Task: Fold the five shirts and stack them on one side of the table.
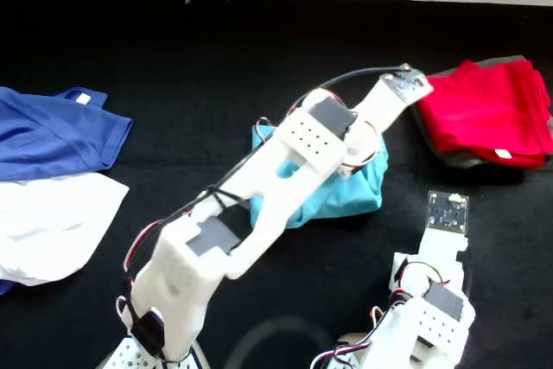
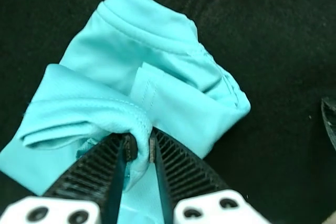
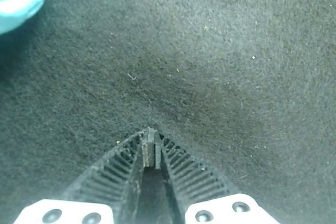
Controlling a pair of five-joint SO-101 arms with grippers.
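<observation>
From above, my left arm [image 1: 285, 170] crosses the teal shirt [image 1: 346, 198] mid-desk and hides much of it. A red shirt [image 1: 488, 110] lies on a grey shirt [image 1: 471, 160] at the right. The blue shirt [image 1: 52, 136] and white shirt [image 1: 52, 222] are cut off at the left edge. At my left wrist, my left fingers [image 2: 153, 151] are clamped on a teal fold. At my right wrist, my right fingers [image 3: 150, 151] are pressed together over bare desk [image 3: 236, 51].

Five shirts, one blue shirt [image 1: 52, 131], one white shirt [image 1: 52, 222], one teal shirt [image 1: 350, 192], one red shirt [image 1: 488, 110], one grey shirt [image 1: 458, 159], two arms, left arm [image 1: 285, 170] and right arm [image 1: 432, 308], two grippers, left gripper [image 2: 138, 148] and right gripper [image 3: 151, 148], one table [image 1: 216, 58]
</observation>
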